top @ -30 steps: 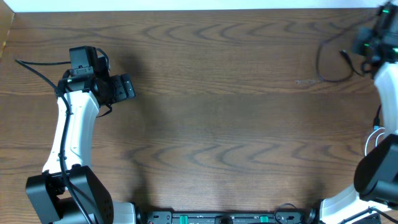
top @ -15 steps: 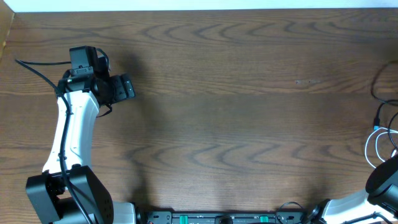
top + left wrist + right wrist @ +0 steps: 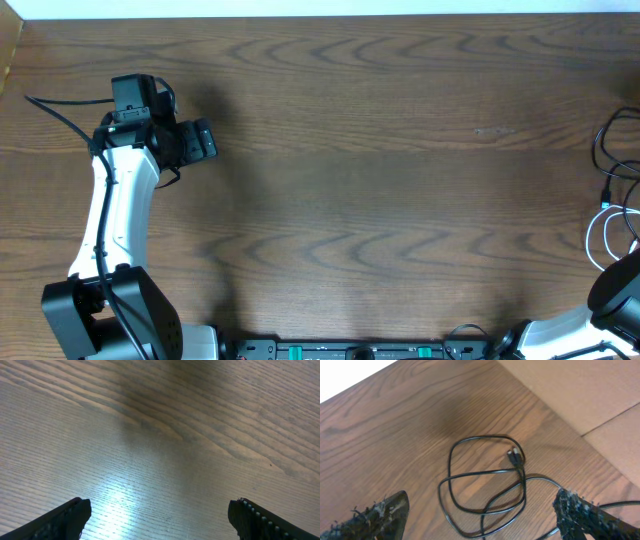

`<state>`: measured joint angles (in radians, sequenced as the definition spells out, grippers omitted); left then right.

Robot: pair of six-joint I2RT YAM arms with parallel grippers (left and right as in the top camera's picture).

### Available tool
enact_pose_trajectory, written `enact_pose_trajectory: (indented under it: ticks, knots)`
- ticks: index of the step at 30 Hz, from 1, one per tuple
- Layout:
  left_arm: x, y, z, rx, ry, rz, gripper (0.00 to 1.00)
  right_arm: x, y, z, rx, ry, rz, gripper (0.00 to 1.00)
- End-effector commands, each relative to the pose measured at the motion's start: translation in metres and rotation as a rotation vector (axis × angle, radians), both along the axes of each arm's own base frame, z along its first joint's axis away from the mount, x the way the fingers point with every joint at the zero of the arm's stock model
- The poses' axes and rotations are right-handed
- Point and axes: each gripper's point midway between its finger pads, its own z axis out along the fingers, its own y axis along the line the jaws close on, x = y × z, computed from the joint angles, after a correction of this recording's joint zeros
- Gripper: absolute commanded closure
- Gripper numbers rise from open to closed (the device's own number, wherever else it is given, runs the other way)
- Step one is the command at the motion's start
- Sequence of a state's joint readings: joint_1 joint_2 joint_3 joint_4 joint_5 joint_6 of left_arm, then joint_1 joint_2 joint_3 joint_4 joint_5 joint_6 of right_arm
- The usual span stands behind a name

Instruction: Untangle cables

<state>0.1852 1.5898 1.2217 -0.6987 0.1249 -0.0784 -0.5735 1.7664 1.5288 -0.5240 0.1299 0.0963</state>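
Both claws gape empty: left gripper (image 3: 160,508), right gripper (image 3: 480,510) above the thin black looped cable (image 3: 485,436). Cable judged light and limp; grasp beside its small plug (image 3: 515,456).

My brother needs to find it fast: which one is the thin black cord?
Look at the brown wooden table, at its far right edge. A thin black cord lies there in loose loops, ending in a small plug. Its neighbour along that edge is white.
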Motion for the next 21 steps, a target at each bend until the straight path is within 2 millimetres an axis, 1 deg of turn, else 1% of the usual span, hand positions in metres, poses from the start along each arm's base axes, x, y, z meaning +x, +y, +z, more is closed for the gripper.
enact_pose_trajectory:
  ticks: [1,2,7,9,12,14,20,21]
  knots:
    - [0.003,0.003,0.005,0.010,-0.012,0.001,0.07,0.006,0.016,0.014,0.043,-0.047,0.078,0.04]
    - [0.003,0.003,0.005,0.010,-0.012,0.001,0.07,0.008,0.023,0.012,0.067,-0.049,0.102,0.01]
    - [0.003,0.003,0.005,0.010,-0.012,0.001,0.07,0.018,0.057,0.004,0.153,-0.044,0.204,0.01]
    - [0.003,0.003,0.005,0.010,-0.012,0.001,0.07,0.024,0.074,0.002,0.177,-0.039,0.247,0.01]
    - [0.003,0.003,0.005,0.010,-0.012,0.001,0.07,0.034,0.108,-0.002,0.224,-0.026,0.333,0.01]
    - [0.003,0.003,0.005,0.010,-0.012,0.001,0.07,0.040,0.135,-0.005,0.251,-0.015,0.396,0.01]
    - [0.003,0.003,0.005,0.010,-0.012,0.001,0.07,0.054,0.210,-0.008,0.272,0.025,0.555,0.01]
    - [0.003,0.003,0.005,0.010,-0.012,0.001,0.07,0.056,0.232,-0.009,0.274,0.037,0.601,0.01]
